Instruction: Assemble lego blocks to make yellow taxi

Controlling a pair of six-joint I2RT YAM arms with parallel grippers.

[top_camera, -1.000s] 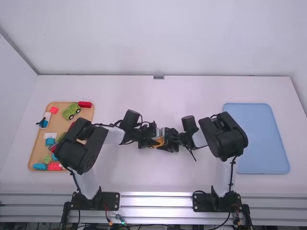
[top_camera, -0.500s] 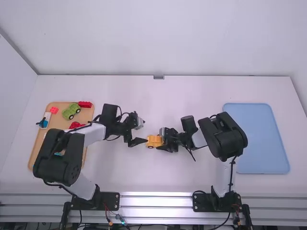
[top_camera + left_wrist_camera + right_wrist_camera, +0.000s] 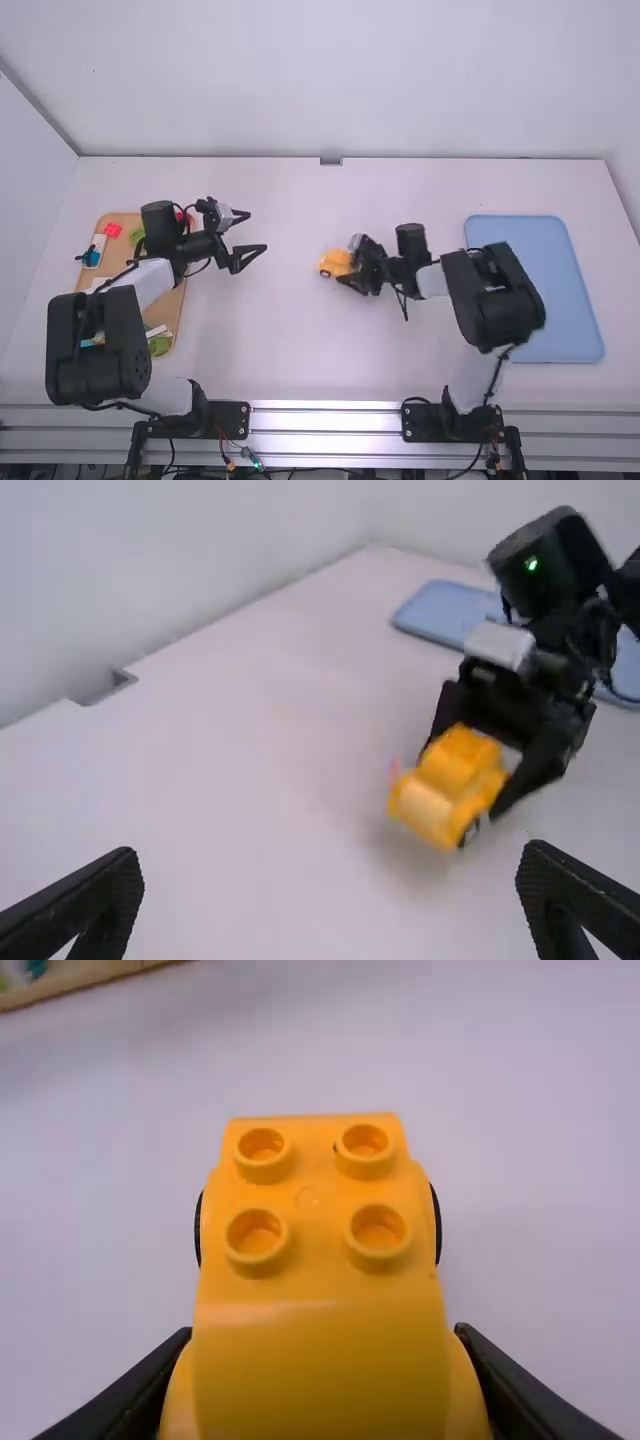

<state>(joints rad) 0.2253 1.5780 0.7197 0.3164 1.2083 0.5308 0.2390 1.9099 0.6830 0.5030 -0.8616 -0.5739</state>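
Note:
My left gripper (image 3: 258,237) stands open over the table between the wooden tray and the taxi. In the left wrist view its two fingers are wide apart, and nothing is between the fingertips of the left gripper (image 3: 330,890). Near the table's middle the yellow taxi (image 3: 336,262) is held by my right gripper (image 3: 352,266). The right wrist view has the taxi (image 3: 318,1310) between the closed-in fingers of the right gripper (image 3: 325,1360), with studs on its front part and black wheels at its sides. In the left wrist view the taxi (image 3: 450,780) looks tilted.
At the left, a wooden tray (image 3: 75,300) holds several blocks and a green car, partly covered by the left arm. A blue tray (image 3: 548,290) lies at the right, partly behind the right arm.
My left gripper has let go of the taxi and drawn back left toward the wooden tray. The right gripper has moved a little right and away from the camera with the taxi, which has turned slightly.

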